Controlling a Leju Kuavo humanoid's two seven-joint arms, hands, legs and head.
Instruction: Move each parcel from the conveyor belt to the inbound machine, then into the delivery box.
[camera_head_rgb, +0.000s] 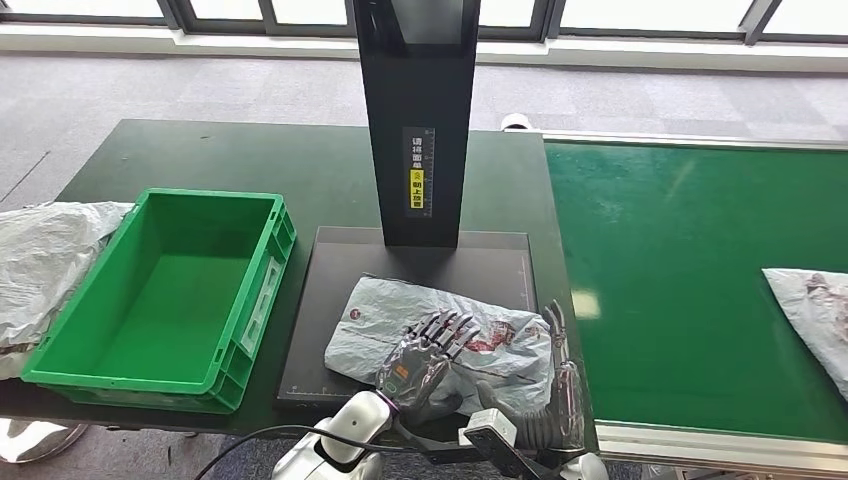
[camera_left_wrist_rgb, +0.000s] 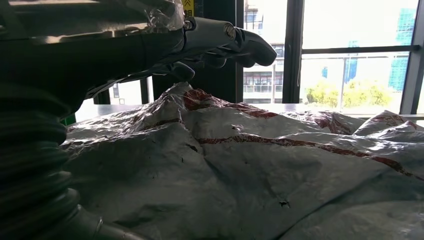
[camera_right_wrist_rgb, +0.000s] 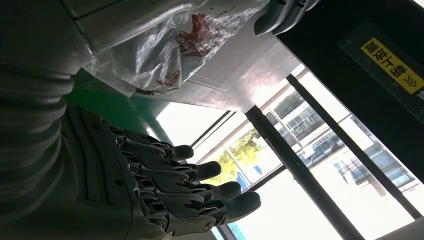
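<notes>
I see my left hand (camera_head_rgb: 428, 352) held flat, fingers spread, just above the grey parcel (camera_head_rgb: 440, 330) atop the inbound machine's plate (camera_head_rgb: 310, 330). My right hand (camera_head_rgb: 560, 375) stands edge-up beside it, fingers straight, empty.

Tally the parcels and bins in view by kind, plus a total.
Parcels: 3, one on the inbound machine's platform under the left hand, one on the conveyor belt, one left of the crate.
Green crates: 1, nothing in it.
Total: 4
</notes>
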